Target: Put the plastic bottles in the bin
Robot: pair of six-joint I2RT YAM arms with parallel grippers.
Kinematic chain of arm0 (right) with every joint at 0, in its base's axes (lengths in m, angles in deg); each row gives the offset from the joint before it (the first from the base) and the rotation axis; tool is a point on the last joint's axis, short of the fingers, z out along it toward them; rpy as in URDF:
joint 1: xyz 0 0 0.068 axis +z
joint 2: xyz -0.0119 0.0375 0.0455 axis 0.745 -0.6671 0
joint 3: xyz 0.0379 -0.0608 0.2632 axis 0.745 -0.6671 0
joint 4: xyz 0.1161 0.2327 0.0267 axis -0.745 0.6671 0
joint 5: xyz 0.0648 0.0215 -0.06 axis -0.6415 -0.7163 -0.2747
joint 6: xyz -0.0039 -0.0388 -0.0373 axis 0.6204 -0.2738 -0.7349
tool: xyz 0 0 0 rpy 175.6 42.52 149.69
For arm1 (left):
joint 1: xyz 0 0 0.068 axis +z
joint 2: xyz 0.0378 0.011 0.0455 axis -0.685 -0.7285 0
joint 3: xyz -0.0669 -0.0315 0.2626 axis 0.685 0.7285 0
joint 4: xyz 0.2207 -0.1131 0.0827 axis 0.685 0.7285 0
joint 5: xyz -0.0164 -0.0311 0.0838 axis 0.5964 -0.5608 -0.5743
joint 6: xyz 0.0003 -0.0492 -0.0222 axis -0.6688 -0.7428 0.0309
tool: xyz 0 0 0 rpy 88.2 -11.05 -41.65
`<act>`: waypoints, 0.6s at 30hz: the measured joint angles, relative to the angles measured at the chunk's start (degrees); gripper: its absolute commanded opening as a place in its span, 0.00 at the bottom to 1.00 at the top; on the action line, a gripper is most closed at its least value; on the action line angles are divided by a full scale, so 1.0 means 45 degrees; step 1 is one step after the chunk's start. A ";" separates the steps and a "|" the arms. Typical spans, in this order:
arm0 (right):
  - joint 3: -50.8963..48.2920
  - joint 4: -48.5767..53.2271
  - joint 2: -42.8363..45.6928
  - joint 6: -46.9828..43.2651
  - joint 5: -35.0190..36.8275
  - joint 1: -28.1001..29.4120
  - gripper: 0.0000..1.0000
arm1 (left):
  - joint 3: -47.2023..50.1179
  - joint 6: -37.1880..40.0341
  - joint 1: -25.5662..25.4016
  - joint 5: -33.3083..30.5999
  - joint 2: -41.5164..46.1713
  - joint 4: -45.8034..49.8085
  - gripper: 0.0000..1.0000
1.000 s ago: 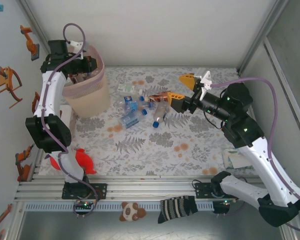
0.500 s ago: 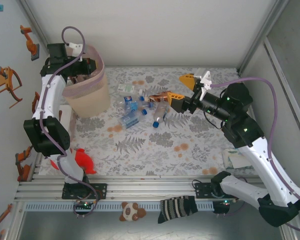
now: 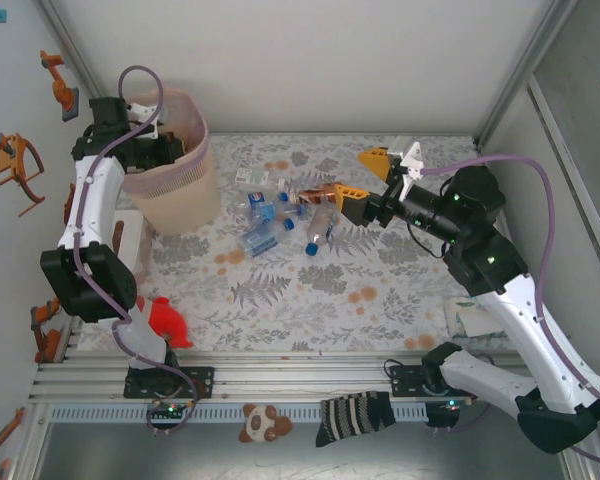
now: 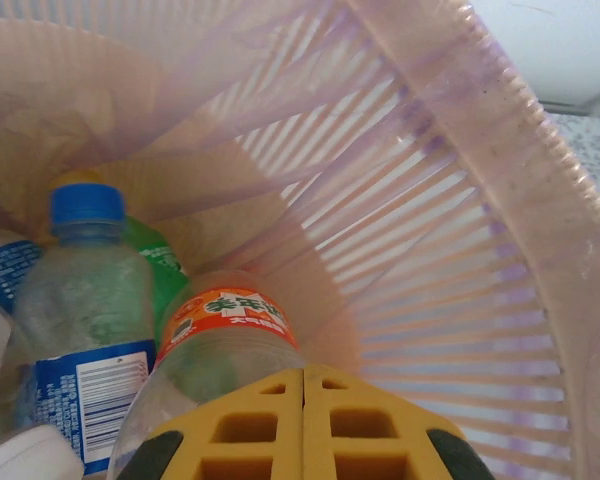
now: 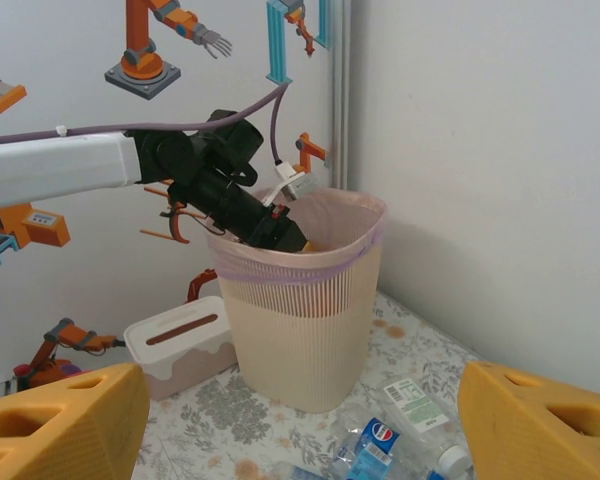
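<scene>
— Though reaching just inside the bin (image 4: 460,250), gripped nothing on the left: held the left claw (image 4: 302,378) with yellow fingers (image 4: 250,430) pressed flat together, right by an orange-labelled bottle (image 4: 225,312).
— And around that one?
— Found a blue-capped bottle (image 4: 80,310) and a green bottle (image 4: 157,260) beside it, both lying in the pink bag (image 4: 400,120) lining the bin.
— On the right?
— Held the right claw (image 3: 363,178) spread wide, empty, over the table (image 3: 310,290), just beside the heap of plastic bottles (image 3: 280,215) lying loose near the bin's foot.
— Anything else down there?
— Spotted a white box (image 5: 180,340) just beside the bin and a red toy shark (image 3: 165,320) at the table's near left edge.
</scene>
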 measured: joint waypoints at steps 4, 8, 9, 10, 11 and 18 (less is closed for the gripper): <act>0.0000 0.0019 -0.0005 0.0000 0.0112 0.0000 0.80 | -0.0146 0.0039 -0.0029 -0.0403 0.0000 0.0228 0.02; 0.0389 0.0680 -0.0359 0.0058 0.0782 0.0000 0.80 | -0.0359 0.0063 -0.0024 -0.0544 0.0000 0.0612 0.05; 0.0588 0.0918 -0.0544 0.0092 0.1015 0.0000 0.79 | -0.0427 0.0068 -0.0024 -0.0544 -0.0005 0.0704 0.06; 0.0835 0.1171 -0.0801 0.0131 0.1287 0.0000 0.79 | -0.0525 0.0073 -0.0024 -0.0539 -0.0010 0.0831 0.06; 0.1069 0.1443 -0.1069 0.0175 0.1569 0.0000 0.80 | -0.0607 0.0068 -0.0019 -0.0544 -0.0010 0.0971 0.07; 0.2147 0.3279 -0.2885 0.0840 0.3439 0.0000 0.79 | -0.1277 -0.0058 0.0000 -0.0126 0.0058 0.1651 0.09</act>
